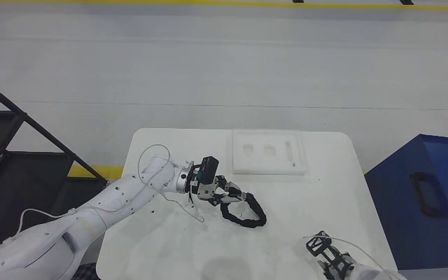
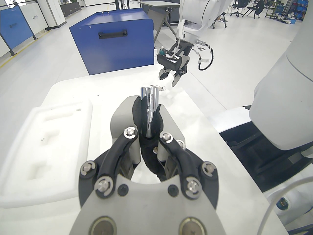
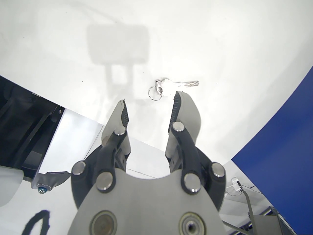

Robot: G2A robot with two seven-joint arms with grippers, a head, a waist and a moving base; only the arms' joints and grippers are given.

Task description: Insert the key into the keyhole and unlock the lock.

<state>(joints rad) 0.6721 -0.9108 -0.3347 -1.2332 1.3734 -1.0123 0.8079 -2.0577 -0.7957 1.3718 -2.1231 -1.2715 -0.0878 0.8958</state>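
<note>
Left hand (image 2: 148, 106) pinches the lock (image 2: 149, 99); right hand (image 3: 149, 98), spread, hovers over the key (image 3: 181, 83) near the desk's (image 3: 195, 25) corner.

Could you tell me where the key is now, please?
In the right wrist view, the key lies flat on the table just ahead of the open right gripper, near the blue cabinet.
</note>
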